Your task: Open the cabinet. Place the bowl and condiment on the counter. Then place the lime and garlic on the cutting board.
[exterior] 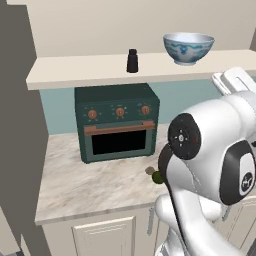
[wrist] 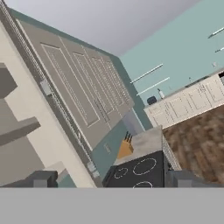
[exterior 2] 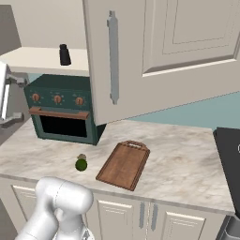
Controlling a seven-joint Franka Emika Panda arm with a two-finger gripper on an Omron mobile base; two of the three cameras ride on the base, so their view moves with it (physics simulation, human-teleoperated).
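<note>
Standing open, the cabinet point(exterior 2: 159, 51) shows the bowl point(exterior: 188, 48) and condiment point(exterior: 132, 61) on its shelf; lime point(exterior 2: 81, 164) beside cutting board point(exterior 2: 123, 164); jaws apart

Note that in the left base view the arm's white body covers the right part of the desk point(exterior: 90, 185). It hides most of the lime point(exterior: 157, 176) and leaves you all of the garlic point(exterior: 149, 171) beside it. In the right base view the garlic point(exterior 2: 82, 157) sits behind the lime point(exterior 2: 81, 164), touching or just apart; you cannot tell which. The open cabinet door point(exterior 2: 164, 51) runs off the top and right edges and blocks the shelf interior right of the condiment point(exterior 2: 64, 55). The oven's point(exterior 2: 63, 115) right end lies behind that door. A dark appliance point(exterior 2: 229, 159) is cut by the right edge. In the hand view the end effector point(wrist: 111, 179) shows you fingertips point(wrist: 41, 178) cut off at the bottom.
</note>
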